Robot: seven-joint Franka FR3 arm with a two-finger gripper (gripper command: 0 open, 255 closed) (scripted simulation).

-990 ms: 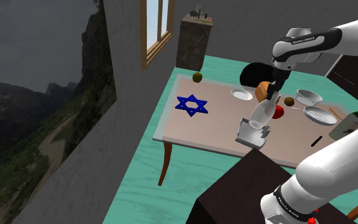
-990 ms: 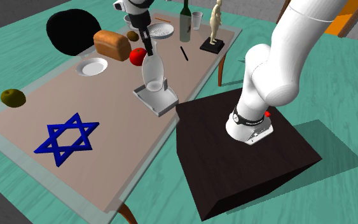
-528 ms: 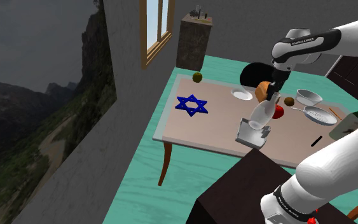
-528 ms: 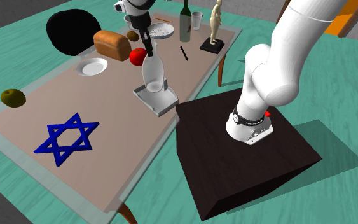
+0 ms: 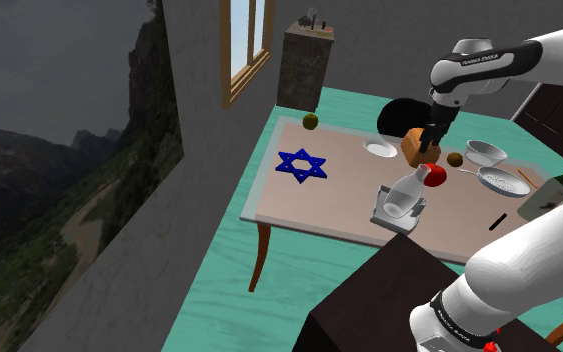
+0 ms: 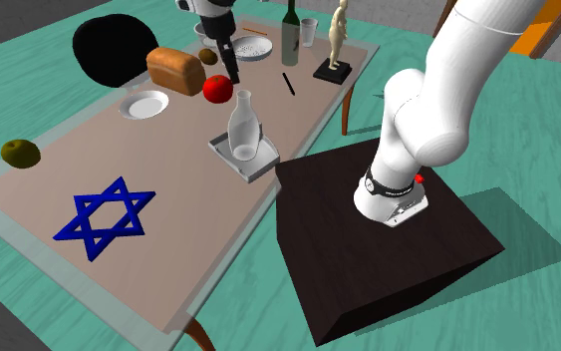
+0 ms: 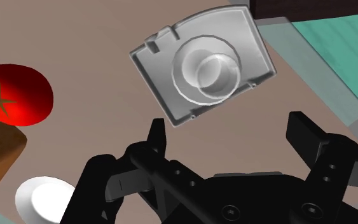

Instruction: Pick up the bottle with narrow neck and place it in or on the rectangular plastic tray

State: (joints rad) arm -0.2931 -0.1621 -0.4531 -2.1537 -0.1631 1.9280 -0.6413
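A home dining room, perhaps: table [image 6: 183, 204] with bread loaf [image 6: 175, 70], plate [image 6: 144, 104] and wine bottle [image 6: 291, 35], window [image 5: 247, 40] nearby.

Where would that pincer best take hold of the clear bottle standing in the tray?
Probably the bottle by its narrow neck, coming straight down from above. It stands upright in the tray, and the neck looks slim enough for the open pincer to close around. The belly looks wide, and the tray's rim hems in the base.

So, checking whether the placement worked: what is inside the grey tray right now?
A clear narrow-necked bottle stands upright in the tray, with nothing else in it. The open gripper hovers above, apart from the bottle. The tray floor under the bottle's base is covered.
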